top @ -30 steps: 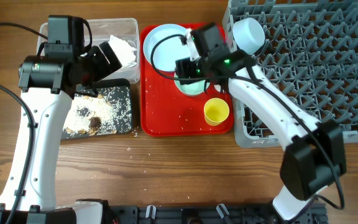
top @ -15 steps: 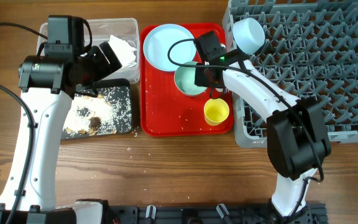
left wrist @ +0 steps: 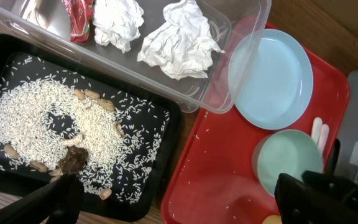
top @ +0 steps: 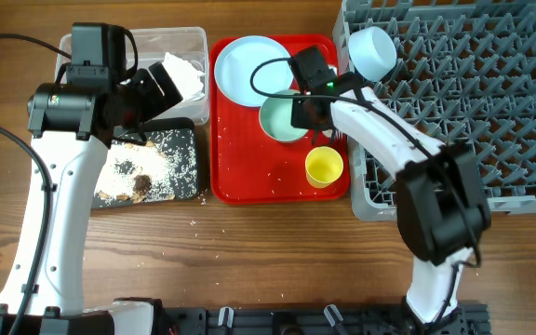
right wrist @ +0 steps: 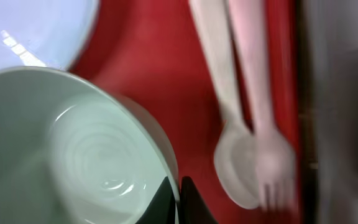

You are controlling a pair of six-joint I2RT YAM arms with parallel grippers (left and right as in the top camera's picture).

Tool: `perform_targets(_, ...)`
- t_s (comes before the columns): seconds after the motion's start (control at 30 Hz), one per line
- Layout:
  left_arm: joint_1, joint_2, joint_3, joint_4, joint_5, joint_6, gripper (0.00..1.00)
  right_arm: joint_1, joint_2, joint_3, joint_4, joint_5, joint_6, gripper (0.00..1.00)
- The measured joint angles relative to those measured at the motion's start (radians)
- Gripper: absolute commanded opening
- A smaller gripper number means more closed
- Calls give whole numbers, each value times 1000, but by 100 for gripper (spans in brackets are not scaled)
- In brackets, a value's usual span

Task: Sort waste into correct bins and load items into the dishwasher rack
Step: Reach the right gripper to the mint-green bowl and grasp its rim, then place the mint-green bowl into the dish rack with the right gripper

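Gripping the light blue bowl (right wrist: pixel 73 162) by its right rim, the right gripper (right wrist: pixel 174 204) is clenched on it at the centre of the red tray (top: pixel 249 177). Bowl judged light, rigid, glossy and slip-prone; the thin rim suits a pinch. The left gripper (left wrist: pixel 179 200) hangs released and empty.

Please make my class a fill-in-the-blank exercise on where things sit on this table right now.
1. The crumpled white napkins lie in the clear plastic ___.
2. The yellow cup stands on the serving tray, which is ___ in colour.
3. The food scraps are spread in the shallow tray, which is ___ in colour.
4. One light blue ___ sits in the dishwasher rack.

Missing words: tub; red; black; cup.
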Motion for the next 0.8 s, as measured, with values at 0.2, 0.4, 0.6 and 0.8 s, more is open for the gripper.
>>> perform_targets(0.2, 0, 0, 0, 0, 0, 0, 100, -2, -322, 43, -146, 229, -4, 4)
perform_targets(0.4, 0, 0, 0, 0, 0, 0, 100, -18, -605, 66, -425, 692, 85, 4)
perform_targets(0.6, 0, 0, 0, 0, 0, 0, 100, -57, -505, -6, -425, 882, 76, 4)
perform_targets(0.8, 0, 0, 0, 0, 0, 0, 100, -63, -231, -24, -241, 1058, -292, 5)
